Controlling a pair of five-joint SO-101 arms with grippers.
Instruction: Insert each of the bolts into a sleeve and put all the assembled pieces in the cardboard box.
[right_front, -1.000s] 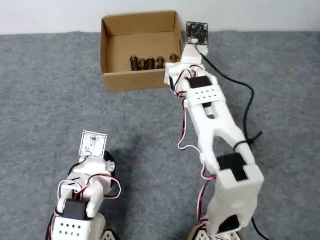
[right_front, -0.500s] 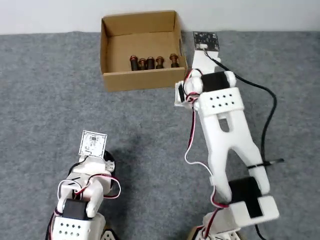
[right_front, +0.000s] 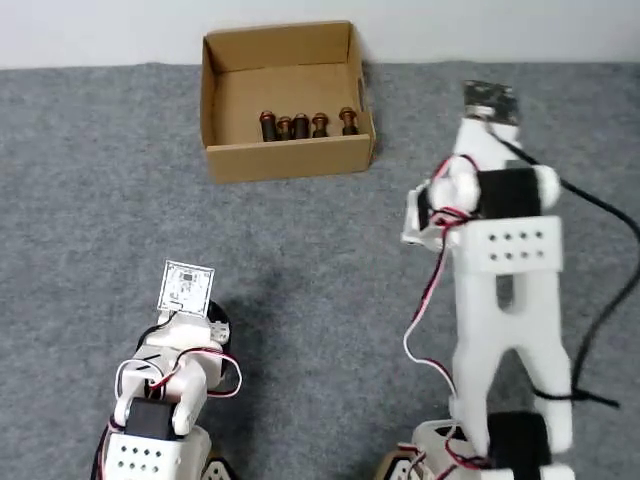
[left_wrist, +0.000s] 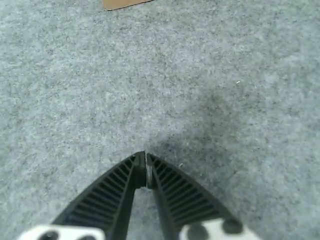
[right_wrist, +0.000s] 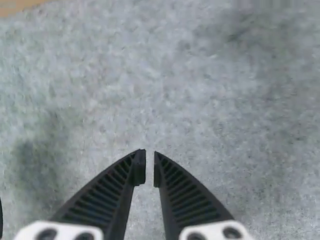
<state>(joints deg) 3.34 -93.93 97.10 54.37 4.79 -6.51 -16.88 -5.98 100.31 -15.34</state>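
Note:
The cardboard box stands at the back of the grey mat, left of centre. Several brown bolt-and-sleeve pieces lie in a row inside it, near its front wall. The right arm stands to the right of the box, apart from it. My right gripper hovers over bare mat, its jaws almost together with only a thin slit and nothing between them. The left arm sits folded at the front left. My left gripper is shut with nothing in it, its tips touching just above the mat.
Grey carpet-like mat covers the table. A corner of the box shows far ahead of the left gripper. A black cable trails to the right of the right arm. A white wall runs along the back edge.
The right arm swung from the box's right rim out to the right and drew back toward the front. The left arm has not moved.

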